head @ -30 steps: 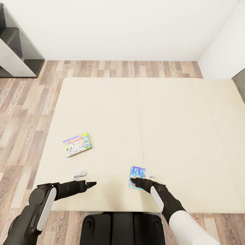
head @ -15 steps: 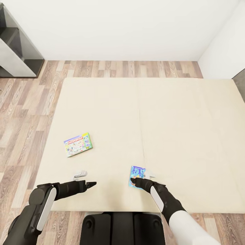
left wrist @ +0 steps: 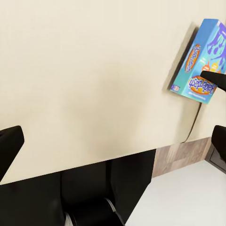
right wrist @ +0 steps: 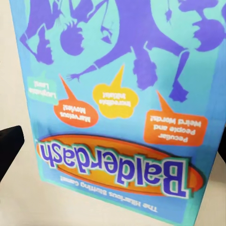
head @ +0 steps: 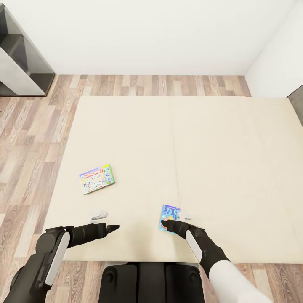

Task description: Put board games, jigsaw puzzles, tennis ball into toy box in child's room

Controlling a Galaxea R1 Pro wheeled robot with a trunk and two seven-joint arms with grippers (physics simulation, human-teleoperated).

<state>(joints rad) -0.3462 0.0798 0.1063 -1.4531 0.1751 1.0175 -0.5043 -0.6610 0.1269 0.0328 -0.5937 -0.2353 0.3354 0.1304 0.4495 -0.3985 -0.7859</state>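
Currently right tool (head: 165, 224) sits at the near edge of the Balderdash box (head: 169, 217) on the bed (head: 210, 160), fingers apart. Left tool (head: 113, 227) hovers open nearby. Monopoly box (head: 96, 178) lies well apart; shelf (head: 21, 63) far left.

A wide cream rectangular bed (head: 189, 139) occupies the centre of the room, a faint seam running down its middle. Wood-plank flooring in mixed brown and grey tones (head: 29, 143) surrounds it. A plain white wall (head: 147, 33) stands behind. A dark grey shelving unit (head: 19, 59) sits in the far left corner.
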